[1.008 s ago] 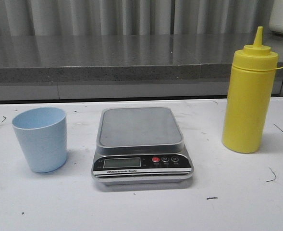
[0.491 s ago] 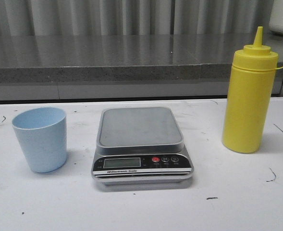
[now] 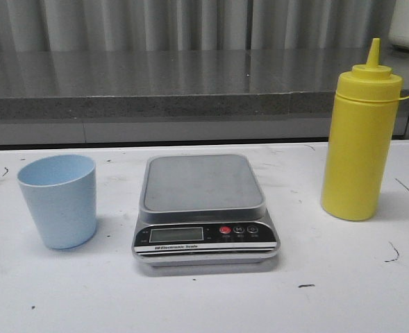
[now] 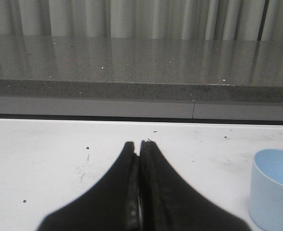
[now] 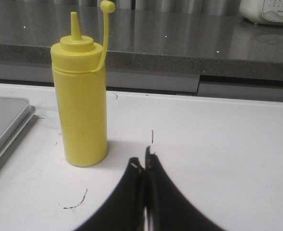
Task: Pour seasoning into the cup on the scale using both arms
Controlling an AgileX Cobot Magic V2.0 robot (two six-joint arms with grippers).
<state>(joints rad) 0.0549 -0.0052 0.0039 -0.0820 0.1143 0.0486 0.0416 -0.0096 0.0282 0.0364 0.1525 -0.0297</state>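
Observation:
The yellow seasoning bottle (image 3: 360,139) stands upright on the white table at the right, its nozzle uncapped and the cap hanging on its strap; it also shows in the right wrist view (image 5: 81,101). The light blue cup (image 3: 58,200) stands upright on the table at the left, beside the scale; its edge shows in the left wrist view (image 4: 273,187). The silver-grey scale (image 3: 203,208) lies in the middle with a bare platform. My left gripper (image 4: 138,144) is shut and empty, left of the cup. My right gripper (image 5: 143,156) is shut and empty, right of the bottle. Neither gripper shows in the front view.
A grey stone ledge (image 3: 190,83) runs along the back of the table, with a curtain behind it. A white appliance (image 3: 407,24) stands on the ledge at the far right. The white table (image 3: 204,298) has small dark marks.

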